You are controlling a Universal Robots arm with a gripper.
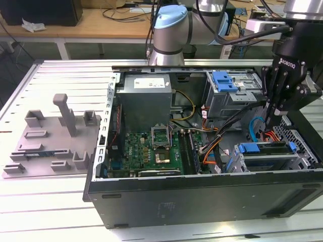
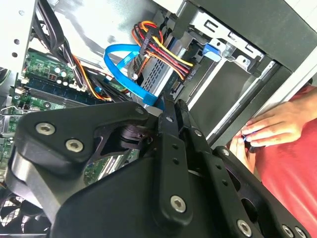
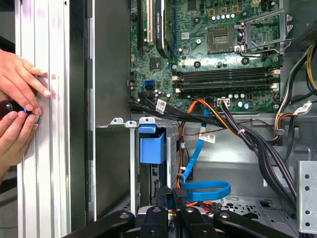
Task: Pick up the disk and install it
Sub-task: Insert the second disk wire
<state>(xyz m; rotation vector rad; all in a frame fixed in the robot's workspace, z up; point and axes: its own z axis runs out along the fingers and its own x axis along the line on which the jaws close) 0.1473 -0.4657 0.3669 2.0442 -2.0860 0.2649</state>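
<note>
Finds the gripper (image 1: 270, 121) clenched on something thin above the open computer case (image 1: 202, 194) at the exterior view's right, tips near a looped blue cable (image 3: 203, 188), with the disk (image 1: 265, 147) in its blue frame slotted in the drive cage just beneath, and a person's hands (image 3: 20, 99) outside.

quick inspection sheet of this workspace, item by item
surface: slatted metal table carrying an open computer case
job's things: disk in its blue frame, on edge in the case's drive bay
clutter: grey plastic fixture on the table beside the case
grippers: gripper just above the disk
cables: blue flat cable and an orange, red and yellow bundle by the bay
surroundings: a person's hands at the table edge; wooden bench behind
</note>
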